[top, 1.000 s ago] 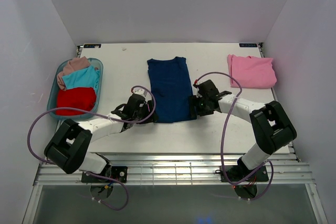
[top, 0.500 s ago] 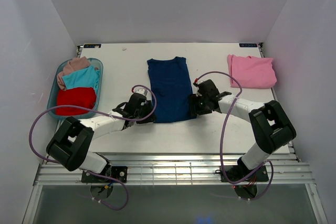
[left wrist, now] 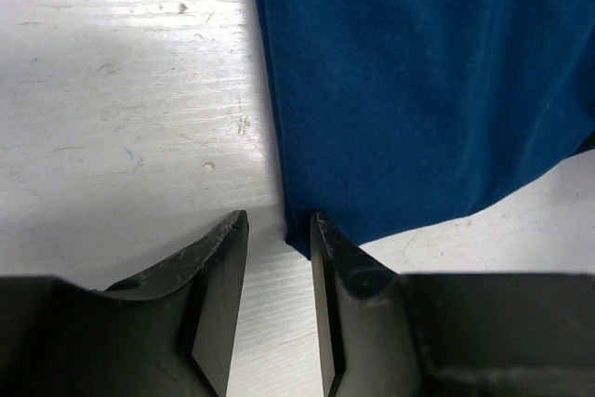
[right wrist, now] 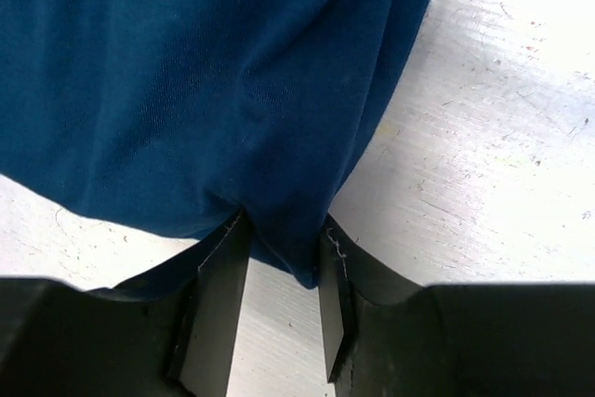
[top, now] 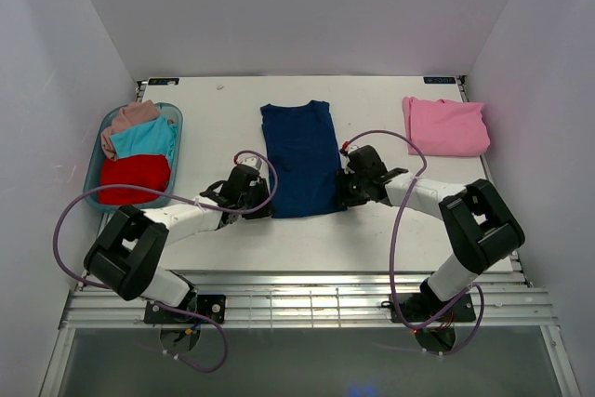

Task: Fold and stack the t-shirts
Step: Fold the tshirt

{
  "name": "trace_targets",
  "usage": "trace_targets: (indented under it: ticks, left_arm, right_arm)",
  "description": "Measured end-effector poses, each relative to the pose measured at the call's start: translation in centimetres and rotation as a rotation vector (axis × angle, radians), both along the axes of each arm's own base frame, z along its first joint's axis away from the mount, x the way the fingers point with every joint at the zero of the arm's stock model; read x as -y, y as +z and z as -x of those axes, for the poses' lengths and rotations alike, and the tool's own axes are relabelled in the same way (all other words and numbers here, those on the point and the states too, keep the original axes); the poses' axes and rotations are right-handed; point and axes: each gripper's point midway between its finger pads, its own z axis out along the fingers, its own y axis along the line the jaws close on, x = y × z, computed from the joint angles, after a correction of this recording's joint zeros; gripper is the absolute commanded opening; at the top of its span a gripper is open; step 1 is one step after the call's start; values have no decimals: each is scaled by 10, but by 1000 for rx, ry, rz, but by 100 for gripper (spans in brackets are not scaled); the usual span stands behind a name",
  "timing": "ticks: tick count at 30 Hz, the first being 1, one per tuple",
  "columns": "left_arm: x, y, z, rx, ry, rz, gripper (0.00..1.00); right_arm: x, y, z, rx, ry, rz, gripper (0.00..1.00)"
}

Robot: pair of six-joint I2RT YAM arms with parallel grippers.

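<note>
A navy t-shirt, folded into a long strip, lies flat at the table's middle. My left gripper sits low at its near left corner. In the left wrist view that gripper is open, and the navy corner just touches the right finger's inner face. My right gripper is at the near right corner. In the right wrist view it is partly open around a bunched fold of the navy cloth. A folded pink t-shirt lies at the back right.
A teal basket at the left holds the red, teal and dusty-pink tees. White walls close in the table on three sides. Purple cables loop over both arms.
Both grippers have narrowed at the navy shirt's near corners. The right one is still closing around the cloth.
</note>
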Motion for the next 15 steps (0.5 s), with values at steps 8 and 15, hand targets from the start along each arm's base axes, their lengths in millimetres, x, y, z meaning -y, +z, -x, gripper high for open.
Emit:
trace_targets:
  ticks: [8,15]
  left_arm:
    - [11,-1,-1,-11,-31,38,37]
    - [15,-2,1,-17,-47,62,31]
  right_arm:
    - [-2,-1,2,1,1,-3,33]
    - [-4,-2,4,2,8,-3,31]
